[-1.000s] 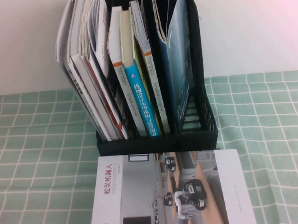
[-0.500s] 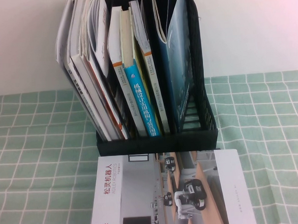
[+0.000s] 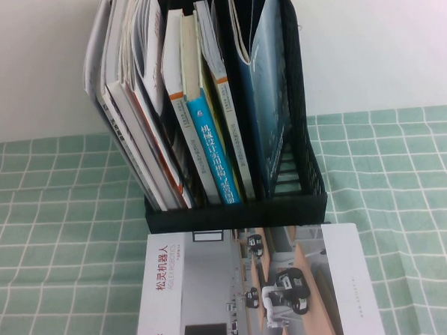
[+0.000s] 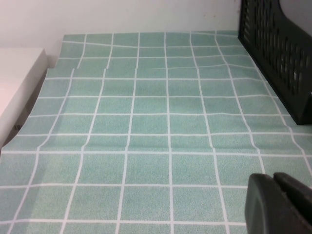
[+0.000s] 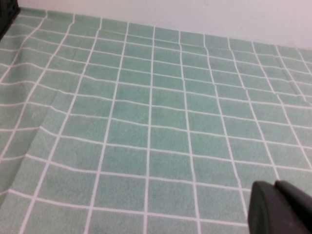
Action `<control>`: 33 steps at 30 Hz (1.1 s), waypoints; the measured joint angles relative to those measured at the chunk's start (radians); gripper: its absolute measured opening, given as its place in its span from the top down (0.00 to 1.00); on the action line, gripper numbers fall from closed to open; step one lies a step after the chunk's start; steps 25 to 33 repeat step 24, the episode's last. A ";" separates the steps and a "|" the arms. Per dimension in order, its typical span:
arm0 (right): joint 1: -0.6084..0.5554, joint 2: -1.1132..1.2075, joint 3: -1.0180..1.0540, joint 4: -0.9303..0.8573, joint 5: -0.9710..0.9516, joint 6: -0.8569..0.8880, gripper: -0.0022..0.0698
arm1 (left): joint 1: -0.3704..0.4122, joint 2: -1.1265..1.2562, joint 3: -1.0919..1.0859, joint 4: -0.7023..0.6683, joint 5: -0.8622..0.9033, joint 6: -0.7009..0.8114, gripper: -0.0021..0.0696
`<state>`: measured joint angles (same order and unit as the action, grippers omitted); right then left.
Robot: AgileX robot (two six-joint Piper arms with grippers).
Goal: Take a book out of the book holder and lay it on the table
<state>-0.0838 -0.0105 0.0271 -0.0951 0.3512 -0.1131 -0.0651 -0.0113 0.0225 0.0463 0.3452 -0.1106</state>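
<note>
Matt cloth table (image 3: pixel 405 203), plastic book holder (image 3: pixel 308 200)

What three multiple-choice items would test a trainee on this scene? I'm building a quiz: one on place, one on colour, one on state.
1. The large white-and-grey robot-photo book lies:
A. in the rack
B. flat on the table, before the rack
C. in a gripper

2. The table's checked cloth is:
A. pale green
B. red
C. black

3. The tall black plastic book holder:
A. empty
B. toppled
C. upright, holding books

Key: B, cover faces up before the rack; A, green with white lines; C, spines stand inside. Left gripper and right gripper hover shut above cloth.
</note>
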 joint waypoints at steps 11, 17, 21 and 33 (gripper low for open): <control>-0.002 0.000 0.000 -0.001 0.002 -0.010 0.97 | 0.000 0.000 0.000 0.000 0.000 0.000 0.98; -0.002 0.000 0.000 -0.004 0.003 -0.010 0.97 | 0.000 0.000 0.000 0.000 0.000 -0.002 0.98; -0.002 0.000 0.000 -0.004 0.005 -0.010 0.97 | 0.000 0.000 0.000 0.000 0.000 -0.002 0.98; -0.002 0.000 0.000 -0.004 0.005 -0.010 0.97 | 0.000 0.000 0.000 0.000 0.000 -0.002 0.98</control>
